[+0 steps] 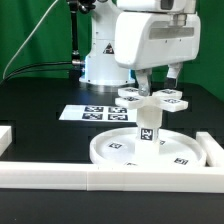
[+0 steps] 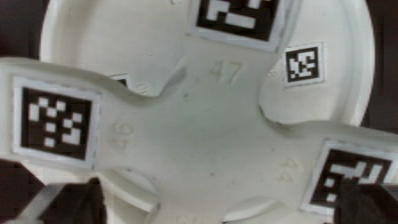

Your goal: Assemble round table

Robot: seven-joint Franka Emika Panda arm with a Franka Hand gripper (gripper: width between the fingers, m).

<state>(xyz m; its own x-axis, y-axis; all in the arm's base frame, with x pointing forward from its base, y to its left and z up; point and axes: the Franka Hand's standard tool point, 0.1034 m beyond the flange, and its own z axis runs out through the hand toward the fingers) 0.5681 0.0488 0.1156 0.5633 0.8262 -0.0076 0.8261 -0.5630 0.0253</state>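
Sitting on top of the short leg point(image 1: 148, 128), the cross-shaped foot piece point(image 1: 152, 98) looks like the last part of the round table to go on: its four tagged arms spread level above the white cylinder, which stands upright in the middle of the big rimmed disc point(image 1: 115, 152). That disc lies flat on the black table point(image 1: 40, 125), pushed close against the long white bar point(image 1: 100, 178) at the near edge of the work area. From the wrist view the foot piece point(image 2: 205, 130) fills nearly everything, its arms carrying black-and-white tags, with the disc point(image 2: 143, 30) pale and out of focus beneath. The gripper point(image 1: 159, 80) hangs right over the cross, its fingers point(image 1: 144, 83) reaching down to about the level of the arms; it seems to be at the foot's hub, but I can't make out from either view whether the jaws are pinched on it or standing off. I'd judge this to be the step of seating or twisting the foot onto the leg. What comes next likely calls for keeping the cross square to the leg's axis while turning, without tipping the leg in the disc. Behind, the marker board point(image 1: 92, 113) lies flat near the robot's base.
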